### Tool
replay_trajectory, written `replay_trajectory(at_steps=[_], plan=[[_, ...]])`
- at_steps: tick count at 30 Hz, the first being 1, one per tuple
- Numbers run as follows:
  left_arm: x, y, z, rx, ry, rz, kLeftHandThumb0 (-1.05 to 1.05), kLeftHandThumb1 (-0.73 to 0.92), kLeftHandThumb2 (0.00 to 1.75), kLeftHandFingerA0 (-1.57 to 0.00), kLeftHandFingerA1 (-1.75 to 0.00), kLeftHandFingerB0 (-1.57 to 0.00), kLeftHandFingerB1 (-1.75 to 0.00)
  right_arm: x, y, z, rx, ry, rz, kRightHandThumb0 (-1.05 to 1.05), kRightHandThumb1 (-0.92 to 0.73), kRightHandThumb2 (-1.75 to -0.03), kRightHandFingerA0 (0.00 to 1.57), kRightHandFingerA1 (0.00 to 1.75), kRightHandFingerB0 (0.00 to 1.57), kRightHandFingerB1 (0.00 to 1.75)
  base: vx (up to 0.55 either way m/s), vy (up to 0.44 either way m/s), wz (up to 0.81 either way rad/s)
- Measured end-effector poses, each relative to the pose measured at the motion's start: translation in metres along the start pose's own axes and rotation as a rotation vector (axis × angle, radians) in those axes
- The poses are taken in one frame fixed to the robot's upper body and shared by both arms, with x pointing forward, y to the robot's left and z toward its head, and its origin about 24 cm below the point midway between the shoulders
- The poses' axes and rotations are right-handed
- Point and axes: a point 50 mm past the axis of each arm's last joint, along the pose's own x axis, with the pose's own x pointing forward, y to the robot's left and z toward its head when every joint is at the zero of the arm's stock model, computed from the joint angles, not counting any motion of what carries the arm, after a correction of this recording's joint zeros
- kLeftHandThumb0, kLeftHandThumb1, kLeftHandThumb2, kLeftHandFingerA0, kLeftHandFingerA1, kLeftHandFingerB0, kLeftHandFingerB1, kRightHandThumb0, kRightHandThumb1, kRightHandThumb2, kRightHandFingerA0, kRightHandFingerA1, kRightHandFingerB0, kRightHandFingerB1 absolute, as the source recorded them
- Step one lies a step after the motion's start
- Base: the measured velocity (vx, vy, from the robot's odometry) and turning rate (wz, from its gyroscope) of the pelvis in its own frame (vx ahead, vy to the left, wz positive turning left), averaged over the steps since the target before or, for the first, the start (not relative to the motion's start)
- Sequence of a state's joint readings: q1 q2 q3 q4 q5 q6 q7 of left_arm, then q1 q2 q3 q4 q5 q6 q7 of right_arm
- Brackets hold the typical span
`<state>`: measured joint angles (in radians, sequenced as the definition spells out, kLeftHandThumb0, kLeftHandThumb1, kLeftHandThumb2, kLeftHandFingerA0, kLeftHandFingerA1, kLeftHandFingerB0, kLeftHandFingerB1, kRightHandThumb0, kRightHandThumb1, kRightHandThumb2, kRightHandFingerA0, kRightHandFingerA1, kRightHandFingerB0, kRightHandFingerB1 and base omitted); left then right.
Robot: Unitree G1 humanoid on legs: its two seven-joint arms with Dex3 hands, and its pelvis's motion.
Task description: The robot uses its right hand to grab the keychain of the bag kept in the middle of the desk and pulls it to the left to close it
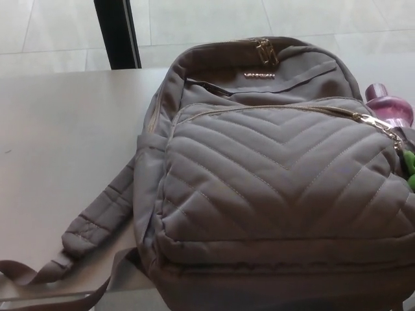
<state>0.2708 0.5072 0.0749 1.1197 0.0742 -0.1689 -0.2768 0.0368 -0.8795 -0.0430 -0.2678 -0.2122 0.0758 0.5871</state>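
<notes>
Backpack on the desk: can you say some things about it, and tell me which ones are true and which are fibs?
1. The backpack lies flat on the desk. True.
2. A robot hand is pulling the zipper. False: no robot hand shows in the picture.
3. A pink bottle peeks out behind the backpack at the picture's right. True.
4. The shoulder strap lies at the picture's right. False: it stretches out on the picture's left, towards the desk's near edge.
5. A green keychain hangs at the backpack's right edge. True, though the picture cuts most of it off.
</notes>
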Motion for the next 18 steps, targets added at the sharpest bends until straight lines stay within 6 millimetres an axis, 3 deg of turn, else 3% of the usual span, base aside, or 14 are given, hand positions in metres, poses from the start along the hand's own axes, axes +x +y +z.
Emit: replay_trajectory(at_steps=[5,15,18], plan=[[0.001,0.001,0.002,-0.005,0.0,0.004,-0.35,0.85,0.65,-0.44,-0.52,-0.31,-0.43,0.002,0.006,0.0,0.071,-0.027,-0.061,-0.09,-0.79,-0.62,0.82,1.5,0.53,0.55,0.0,0.0,0.0],[0.0,0.001,0.001,-0.008,0.001,0.001,-0.46,0.9,0.65,-0.42,-0.53,-0.3,-0.43,0.008,0.016,0.003,0.137,-0.082,-0.085,-0.1,-0.82,-0.63,0.89,1.57,0.56,0.61,0.0,0.0,0.0],[0.0,0.001,-0.002,-0.015,0.013,0.001,-0.44,0.9,0.65,-0.42,-0.53,-0.32,-0.43,0.009,0.017,0.005,0.142,-0.092,-0.078,-0.03,-0.8,-0.6,0.83,1.57,0.56,0.55,0.0,0.0,0.0]])
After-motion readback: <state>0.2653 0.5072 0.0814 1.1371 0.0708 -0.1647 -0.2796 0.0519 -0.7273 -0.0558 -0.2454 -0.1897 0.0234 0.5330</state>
